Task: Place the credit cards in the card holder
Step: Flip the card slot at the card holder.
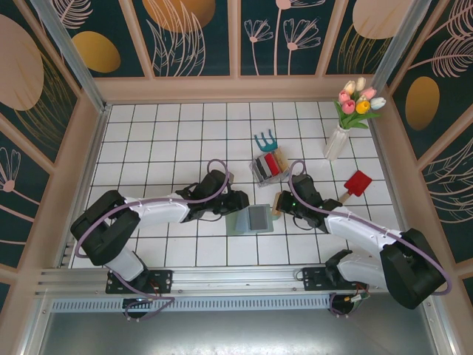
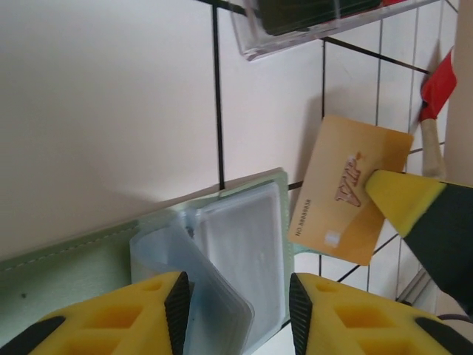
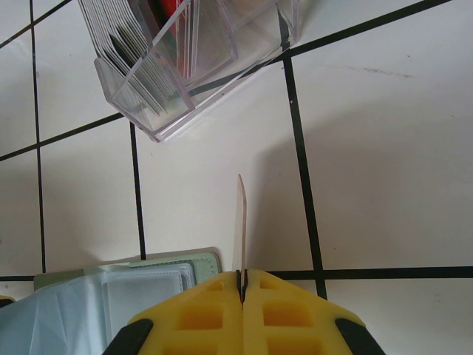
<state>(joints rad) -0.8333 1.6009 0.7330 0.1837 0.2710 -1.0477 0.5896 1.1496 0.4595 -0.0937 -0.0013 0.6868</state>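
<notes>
Our left pincer (image 2: pixel 236 314) hovers part-open and empty over the card holder (image 1: pixel 255 220), which lies spread on the worktop (image 1: pixel 162 140), its sleeves apparently unfilled. At its 3 o'clock, our right pincer (image 3: pixel 242 287) clamps a yellow-orange card (image 2: pixel 347 188), not yet inserted. At 1 o'clock, the clear rack (image 1: pixel 270 166) holds the rest.

rack (image 1: pixel 267 167) behind the card holder (image 1: pixel 239 222), trowel (image 1: pixel 358 183) right

Card (image 2: pixel 347 185) in right gripper (image 3: pixel 242 285): yellow-orange, brown lettering. Wallet (image 2: pixel 66 274): sage green. Bench (image 2: pixel 111 96): white tiles, black grid.
</notes>
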